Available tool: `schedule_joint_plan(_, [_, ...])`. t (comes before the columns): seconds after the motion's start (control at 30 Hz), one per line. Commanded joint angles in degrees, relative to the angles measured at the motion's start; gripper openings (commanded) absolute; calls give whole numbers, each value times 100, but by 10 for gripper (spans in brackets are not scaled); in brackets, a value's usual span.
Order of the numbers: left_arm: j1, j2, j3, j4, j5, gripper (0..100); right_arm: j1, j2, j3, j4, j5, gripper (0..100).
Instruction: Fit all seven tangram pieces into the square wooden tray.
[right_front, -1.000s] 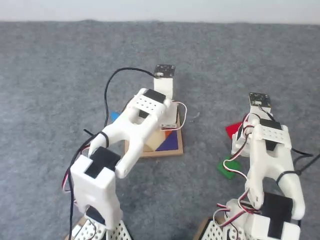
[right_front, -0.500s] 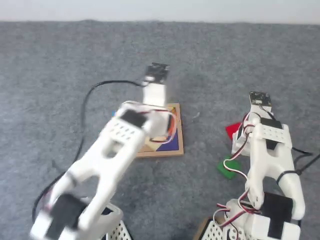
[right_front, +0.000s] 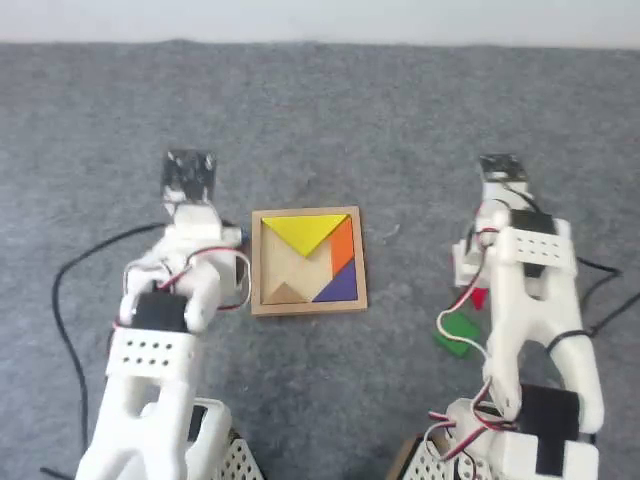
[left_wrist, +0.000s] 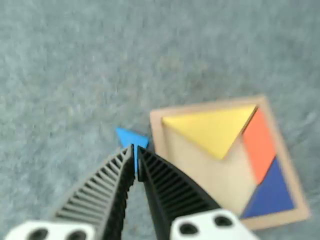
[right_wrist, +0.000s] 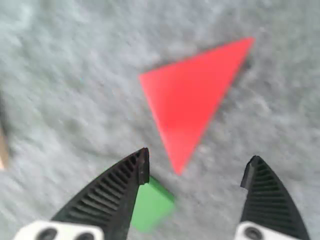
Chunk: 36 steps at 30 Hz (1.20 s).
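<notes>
grey desk (right_front: 450, 110) bore the tray (right_front: 305, 307), left jaws pinched together, empty, at a blue piece (left_wrist: 131, 137) beside it, right jaws gaping over a red triangle (right_wrist: 192, 95).

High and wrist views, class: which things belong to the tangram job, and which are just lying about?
Job: wooden tray, yellow triangle, orange piece, purple triangle, blue piece, red triangle, green piece.
Lying about: black cable, grey carpet.

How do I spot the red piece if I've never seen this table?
Find the wooden tray on the grey carpet, then the right gripper off to its side. The red piece lies flat below that open gripper: a large triangle, beside a smaller green piece.
</notes>
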Motion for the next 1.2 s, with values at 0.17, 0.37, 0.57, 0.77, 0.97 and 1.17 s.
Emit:
schedule_joint_plan(0.17, [-598,-273,813,-545,-897,13,-980,673,-360,-866,-2057,310])
schedule_joint_plan(0.37, [-1099,-325,1560,-1204,-1468,13,-497,1191,-457,-1015,-2110,311])
schedule_joint_plan(0.57, [-1099,-325,1596,-1222,-1521,13,-154,1429,-730,-1015,-2066,311])
schedule_joint_plan(0.77, [-1116,-325,1596,-1222,-1521,13,-31,2105,-1204,-1015,-1609,307])
schedule_joint_plan(0.97, [-1116,-325,1596,-1222,-1521,13,-321,2774,-2048,-655,-1600,311])
schedule_joint_plan(1.17, [-1116,-325,1604,-1231,-1530,13,-444,3064,-2673,-391,-1890,314])
